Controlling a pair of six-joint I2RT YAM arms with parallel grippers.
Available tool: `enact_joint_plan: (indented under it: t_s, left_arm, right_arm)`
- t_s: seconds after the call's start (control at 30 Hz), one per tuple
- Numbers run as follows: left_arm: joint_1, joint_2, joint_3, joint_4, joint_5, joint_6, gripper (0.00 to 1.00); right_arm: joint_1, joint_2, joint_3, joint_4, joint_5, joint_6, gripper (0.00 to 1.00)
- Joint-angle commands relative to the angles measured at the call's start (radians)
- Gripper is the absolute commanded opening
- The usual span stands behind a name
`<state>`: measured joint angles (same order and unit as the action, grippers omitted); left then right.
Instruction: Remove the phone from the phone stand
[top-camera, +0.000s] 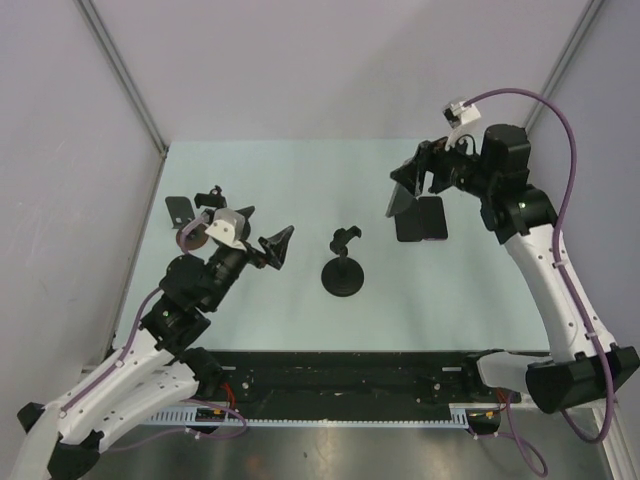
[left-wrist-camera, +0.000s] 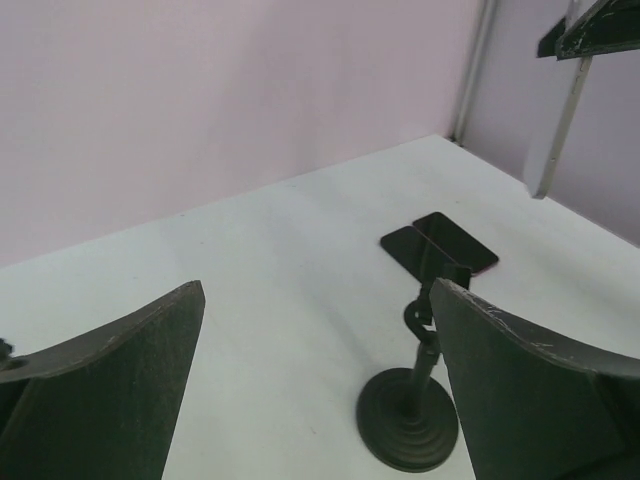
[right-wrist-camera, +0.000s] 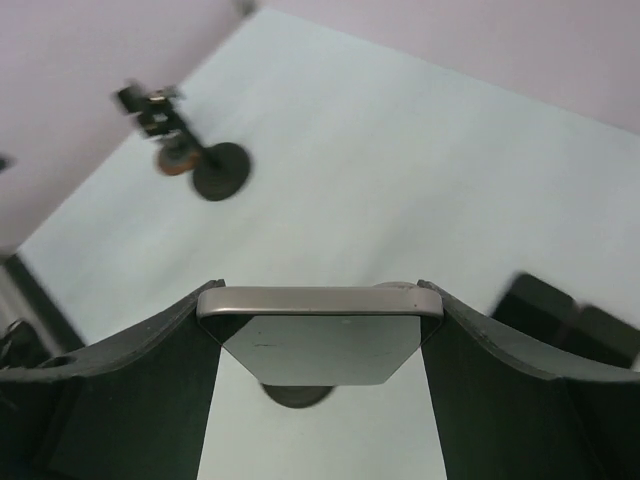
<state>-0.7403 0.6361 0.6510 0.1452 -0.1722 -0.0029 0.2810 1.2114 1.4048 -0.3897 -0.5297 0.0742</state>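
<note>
silver-rimmed phone (right-wrist-camera: 318, 345), gripped betw. R fingers (right-wrist-camera: 130, 400)

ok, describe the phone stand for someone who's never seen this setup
Start from the pale table and look near its middle. The phone stand is black, with a round base, a thin stem and an empty clamp on top. It is the only upright thing there; the dark slabs to its right lie flat.

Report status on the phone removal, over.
Left fingers open beside black round-based phone stand. Right fingers shut on grey-edged flat phone, off stand. Nothing blocking.
</note>
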Motion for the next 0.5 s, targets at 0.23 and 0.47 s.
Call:
enact_joint_plan:
  t_s: [0.23, 0.47]
  left_arm:
    - [0.008, -0.016, -0.028, -0.025, -0.133, 0.092, 1.00]
    - [0.059, -0.035, -0.019, -0.042, -0.075, 0.060, 1.00]
  right_arm:
    - [-0.164, 0.315, 0.197, -0.406, 0.592, -0.169, 0.00]
    - [-0.273, 0.539, 0.249, -0.451, 0.586, -0.232, 0.00]
